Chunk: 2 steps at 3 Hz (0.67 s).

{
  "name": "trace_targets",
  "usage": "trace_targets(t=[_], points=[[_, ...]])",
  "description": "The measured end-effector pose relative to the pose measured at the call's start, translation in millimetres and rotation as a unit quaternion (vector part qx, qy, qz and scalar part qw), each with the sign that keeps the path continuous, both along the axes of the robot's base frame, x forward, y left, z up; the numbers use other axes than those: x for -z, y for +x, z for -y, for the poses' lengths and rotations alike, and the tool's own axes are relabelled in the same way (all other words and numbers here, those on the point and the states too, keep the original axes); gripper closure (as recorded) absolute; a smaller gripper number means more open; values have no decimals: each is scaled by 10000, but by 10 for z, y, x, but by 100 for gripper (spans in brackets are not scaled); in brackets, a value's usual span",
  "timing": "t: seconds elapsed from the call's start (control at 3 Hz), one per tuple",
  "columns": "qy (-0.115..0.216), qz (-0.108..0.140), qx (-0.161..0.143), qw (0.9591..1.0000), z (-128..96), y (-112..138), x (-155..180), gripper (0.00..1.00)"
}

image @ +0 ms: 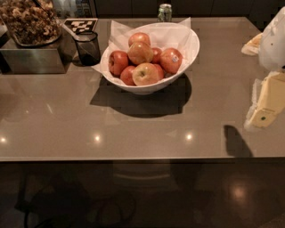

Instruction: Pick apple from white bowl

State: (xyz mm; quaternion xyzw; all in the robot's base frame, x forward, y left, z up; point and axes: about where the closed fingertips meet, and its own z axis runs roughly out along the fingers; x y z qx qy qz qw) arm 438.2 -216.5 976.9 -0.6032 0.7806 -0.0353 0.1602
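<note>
The white bowl (192, 42) stands at the back middle of the brown table, lined with white paper and holding several apples. The red apple (171, 60) with a small pale sticker lies at the right side of the pile, against the bowl's right wall. A yellower apple (144, 74) with a stem dimple lies in front. My gripper (262, 116) hangs at the right edge of the view, pale yellow, above the table and well to the right of the bowl, holding nothing that I can see. Its white arm (274, 40) rises behind it.
A small dark glass cup (87, 47) stands just left of the bowl. A clear container of brown snacks (29, 22) sits on a metal box at back left, by a black-and-white marker card (80, 25). A green can (164, 12) stands behind the bowl. The table's front edge (133, 158) crosses the view.
</note>
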Motion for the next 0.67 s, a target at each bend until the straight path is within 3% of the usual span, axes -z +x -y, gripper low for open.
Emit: trace_targets(t=[0.33,0.67], points=[[0,0,0,10000,0,0,0,0],[250,135,-98,9995,-89,143,-12,0]])
